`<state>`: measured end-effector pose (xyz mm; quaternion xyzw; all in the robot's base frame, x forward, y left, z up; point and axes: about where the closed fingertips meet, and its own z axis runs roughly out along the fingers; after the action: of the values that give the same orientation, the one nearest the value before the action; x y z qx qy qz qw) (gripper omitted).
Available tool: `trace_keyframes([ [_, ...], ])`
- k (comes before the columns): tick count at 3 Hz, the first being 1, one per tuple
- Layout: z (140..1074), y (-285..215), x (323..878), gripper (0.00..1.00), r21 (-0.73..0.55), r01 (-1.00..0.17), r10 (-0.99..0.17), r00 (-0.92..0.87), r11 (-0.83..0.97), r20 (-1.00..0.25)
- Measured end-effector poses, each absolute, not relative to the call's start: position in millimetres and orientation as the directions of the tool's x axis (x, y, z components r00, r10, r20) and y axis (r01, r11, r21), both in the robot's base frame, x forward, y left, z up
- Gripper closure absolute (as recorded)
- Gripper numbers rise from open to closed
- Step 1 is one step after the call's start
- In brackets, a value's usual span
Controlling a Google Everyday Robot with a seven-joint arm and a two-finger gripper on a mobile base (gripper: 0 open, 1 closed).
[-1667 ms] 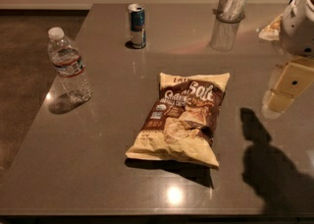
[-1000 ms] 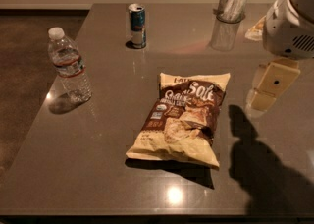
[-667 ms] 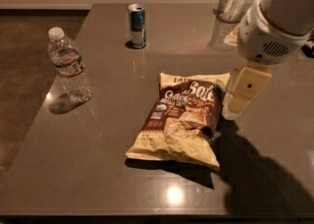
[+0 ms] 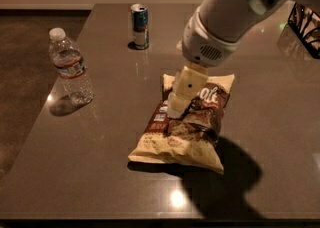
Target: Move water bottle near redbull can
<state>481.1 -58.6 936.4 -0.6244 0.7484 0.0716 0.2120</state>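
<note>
The water bottle [image 4: 71, 67], clear ribbed plastic with a white cap and a red-and-white label band, stands upright near the left edge of the dark table [image 4: 100, 147]. The redbull can [image 4: 139, 26], blue and silver, stands upright toward the back of the table, right of and beyond the bottle. My gripper [image 4: 181, 97] hangs from the white arm over the middle of the table, above the chip bag, well right of the bottle and nearer than the can.
A brown-and-cream chip bag [image 4: 186, 122] lies flat in the table's middle, partly under the gripper. A dark wire holder [image 4: 306, 24] stands at the back right edge. The arm's shadow falls on the front right of the table.
The arm has swung left from the right edge of the view and now hangs over the chip bag. The bottle, can and bag have not moved.
</note>
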Motion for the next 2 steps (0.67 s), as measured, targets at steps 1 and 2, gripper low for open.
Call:
trace_keyframes([
  [1, 942.7, -6.9, 508.6, 0.00, -0.148, -0.965, -0.858, -0.116, 0.217, -0.500],
  [2, 942.4, 37.0, 532.3, 0.00, -0.146, -0.964, -0.809, -0.101, 0.225, -0.579],
])
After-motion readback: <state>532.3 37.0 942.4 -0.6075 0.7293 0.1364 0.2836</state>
